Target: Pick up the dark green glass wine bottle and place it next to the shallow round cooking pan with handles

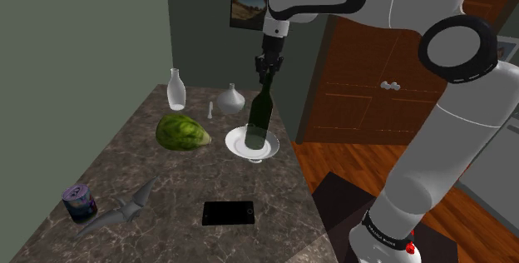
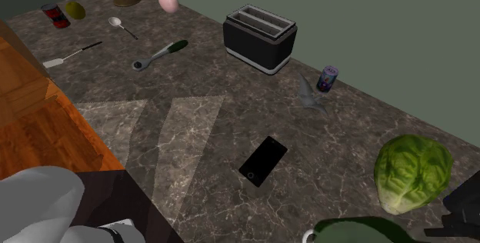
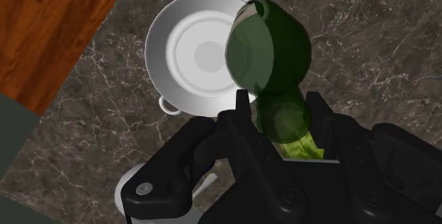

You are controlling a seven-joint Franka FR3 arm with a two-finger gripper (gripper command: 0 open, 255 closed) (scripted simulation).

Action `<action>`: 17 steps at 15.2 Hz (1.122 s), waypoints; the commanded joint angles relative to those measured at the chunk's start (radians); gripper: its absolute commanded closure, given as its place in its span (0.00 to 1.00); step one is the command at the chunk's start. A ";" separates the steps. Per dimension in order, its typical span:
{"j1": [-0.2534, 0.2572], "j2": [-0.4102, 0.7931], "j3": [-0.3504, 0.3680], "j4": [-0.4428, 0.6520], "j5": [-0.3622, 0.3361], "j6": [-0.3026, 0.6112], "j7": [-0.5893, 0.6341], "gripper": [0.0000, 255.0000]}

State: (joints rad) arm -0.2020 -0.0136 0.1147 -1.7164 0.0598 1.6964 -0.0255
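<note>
A dark green glass wine bottle (image 1: 260,120) hangs upright by its neck, with my black gripper (image 1: 266,76) shut on it. In the wrist view the fingers (image 3: 241,116) clasp the neck of the bottle (image 3: 273,52) from both sides. Its base overlaps the edge of a shallow white round pan with small handles (image 1: 234,142) on the dark marble counter; I cannot tell whether they touch. The pan (image 3: 159,45) lies under the bottle and the gripper (image 3: 283,116). The bottle's green body (image 2: 361,230) shows at the second exterior view's bottom edge.
A green cabbage (image 1: 181,131) lies left of the pan, a white bottle (image 1: 175,89) and white vase (image 1: 230,98) behind it. A black phone (image 1: 227,213), a can (image 1: 80,203) and a grey figure (image 1: 125,205) sit nearer. A toaster (image 2: 260,38) stands by the wall. The counter edge drops to wooden floor.
</note>
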 commanded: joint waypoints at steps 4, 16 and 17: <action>-0.059 0.025 -0.060 0.029 -0.003 -0.010 -0.120 1.00; -0.203 0.181 -0.184 0.232 0.003 -0.072 -0.383 1.00; -0.216 0.201 -0.192 0.260 0.006 -0.081 -0.404 1.00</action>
State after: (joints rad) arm -0.4043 0.1633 -0.0685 -1.4946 0.0630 1.6299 -0.4071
